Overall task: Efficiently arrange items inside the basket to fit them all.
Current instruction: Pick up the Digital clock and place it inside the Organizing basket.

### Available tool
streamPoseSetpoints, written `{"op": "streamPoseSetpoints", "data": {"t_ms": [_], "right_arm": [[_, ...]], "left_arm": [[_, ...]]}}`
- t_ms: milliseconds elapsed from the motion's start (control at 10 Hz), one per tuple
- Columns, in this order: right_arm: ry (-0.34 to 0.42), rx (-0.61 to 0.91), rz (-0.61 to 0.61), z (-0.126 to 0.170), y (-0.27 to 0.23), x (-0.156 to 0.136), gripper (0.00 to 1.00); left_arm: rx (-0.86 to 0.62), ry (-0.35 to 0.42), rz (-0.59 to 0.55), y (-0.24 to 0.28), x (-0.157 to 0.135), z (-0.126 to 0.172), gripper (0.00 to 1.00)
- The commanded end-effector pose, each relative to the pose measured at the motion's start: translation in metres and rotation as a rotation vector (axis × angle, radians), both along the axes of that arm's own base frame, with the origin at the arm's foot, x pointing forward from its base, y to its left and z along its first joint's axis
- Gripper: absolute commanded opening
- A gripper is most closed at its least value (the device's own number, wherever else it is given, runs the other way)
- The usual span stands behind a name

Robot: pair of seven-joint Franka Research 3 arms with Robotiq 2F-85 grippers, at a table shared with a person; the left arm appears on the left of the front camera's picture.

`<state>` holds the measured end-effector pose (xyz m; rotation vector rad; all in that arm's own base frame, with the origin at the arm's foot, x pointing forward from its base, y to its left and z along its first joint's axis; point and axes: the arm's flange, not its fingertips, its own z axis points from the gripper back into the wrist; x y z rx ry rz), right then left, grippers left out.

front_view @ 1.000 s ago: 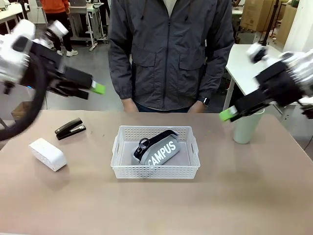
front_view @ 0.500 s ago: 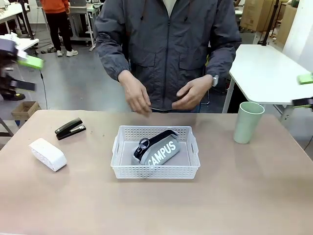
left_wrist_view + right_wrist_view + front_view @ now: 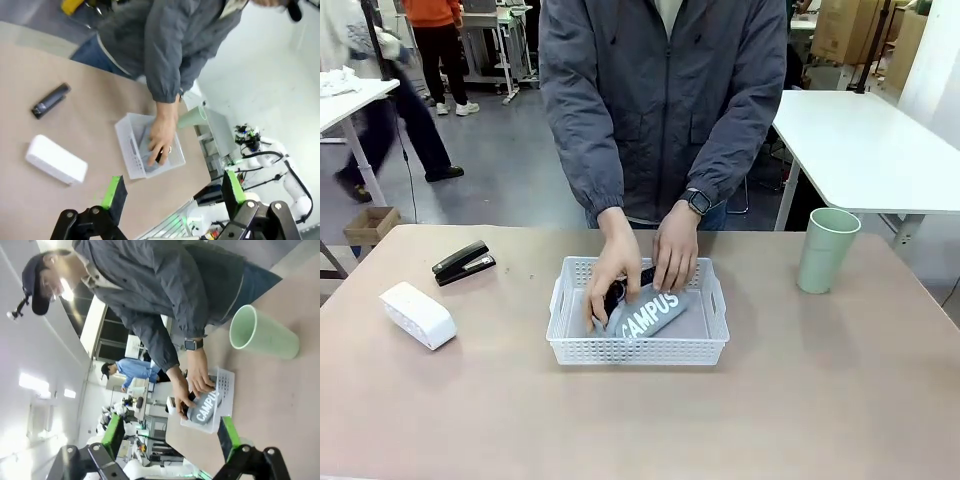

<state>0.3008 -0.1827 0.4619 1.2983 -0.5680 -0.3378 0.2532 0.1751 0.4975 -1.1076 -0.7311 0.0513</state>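
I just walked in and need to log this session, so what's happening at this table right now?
A person has one hand and the other hand on the grey CAMPUS pouch inside the white basket. The stapler, white box and green cup sit outside it on the table. The left claw and right claw are open, holding nothing.

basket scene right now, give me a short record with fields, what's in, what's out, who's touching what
basket: holds the CAMPUS pouch, lying diagonally
person's hands: both inside the basket, on the pouch
outside, robot's left: stapler, white box
outside, robot's right: green cup, upright
left end effector: open, empty
right end effector: open, empty
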Motion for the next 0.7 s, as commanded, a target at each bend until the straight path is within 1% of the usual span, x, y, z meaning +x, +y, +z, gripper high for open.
{"op": "streamPoseSetpoints", "data": {"t_ms": [0, 100, 200, 300, 400, 500, 600], "right_arm": [[-0.033, 0.003, 0.006, -0.019, 0.023, -0.008, 1.00], [-0.023, -0.006, 0.020, -0.023, 0.025, -0.004, 1.00], [0.005, -0.012, 0.015, -0.028, 0.025, 0.001, 1.00], [0.043, -0.061, -0.060, -0.034, 0.025, 0.008, 1.00], [0.057, -0.139, -0.146, -0.035, 0.028, 0.010, 1.00], [0.048, -0.024, 0.005, -0.023, 0.007, 0.016, 1.00], [0.048, -0.024, 0.005, -0.023, 0.007, 0.016, 1.00]], "left_arm": [[-0.125, -0.083, 0.038, -0.032, -0.061, -0.111, 1.00], [-0.179, -0.110, 0.089, -0.024, -0.072, -0.118, 1.00], [-0.195, -0.117, 0.112, -0.025, -0.073, -0.121, 1.00], [-0.206, -0.105, 0.126, -0.027, -0.070, -0.123, 1.00], [-0.196, -0.032, 0.199, -0.030, -0.063, -0.121, 1.00], [-0.192, -0.092, 0.130, 0.075, -0.044, -0.090, 1.00], [-0.192, -0.092, 0.130, 0.075, -0.044, -0.090, 1.00]]}}
